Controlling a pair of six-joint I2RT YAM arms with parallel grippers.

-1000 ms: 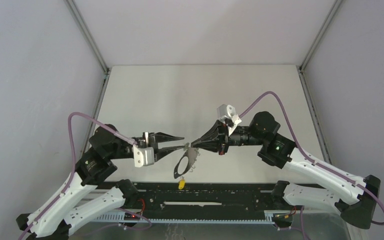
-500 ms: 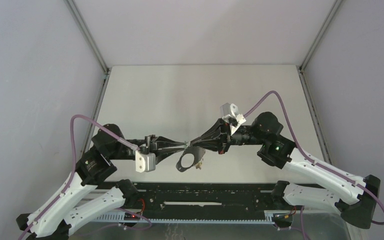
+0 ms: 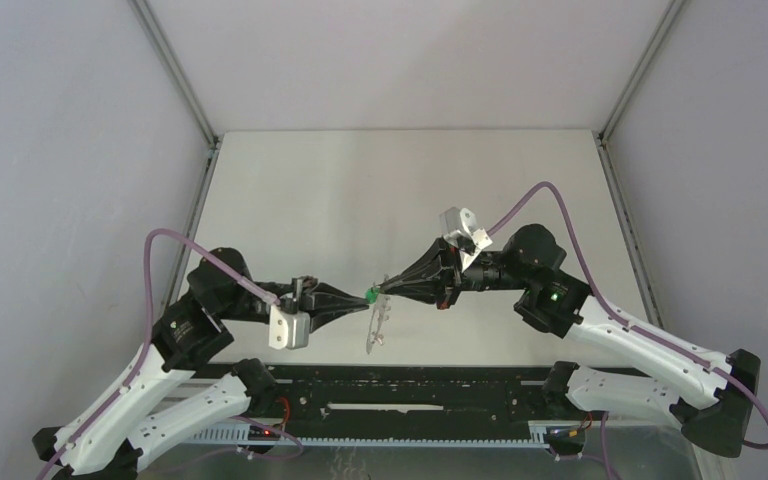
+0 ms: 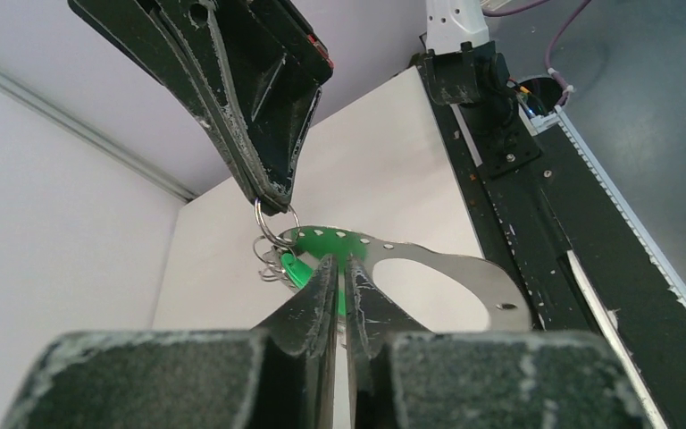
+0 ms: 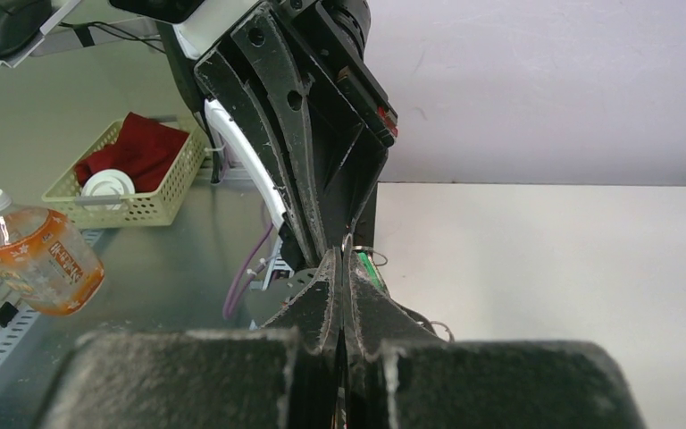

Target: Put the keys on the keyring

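Note:
The grey keyring (image 3: 377, 322) hangs edge-on in the air between my two grippers. In the left wrist view it is a flat plate with a wide hole (image 4: 464, 264). My left gripper (image 3: 361, 297) is shut on the green key (image 3: 370, 295), whose head shows beside the fingertips (image 4: 293, 271). My right gripper (image 3: 388, 289) comes from the right, shut on a small wire loop (image 4: 274, 224) at the keyring's rim. In the right wrist view the green key (image 5: 368, 268) lies just past my shut right gripper (image 5: 343, 259). The yellow-orange key is out of view.
A black rail (image 3: 410, 385) runs along the table's near edge under both arms. Grey walls close in the left, right and back. Off the table, the right wrist view shows an orange drink bottle (image 5: 40, 259) and a basket with red cloth (image 5: 134, 174).
My left gripper has shut at the keyring. The keyring has turned from face-on to edge-on. The yellow-orange key that hung below it no longer shows.

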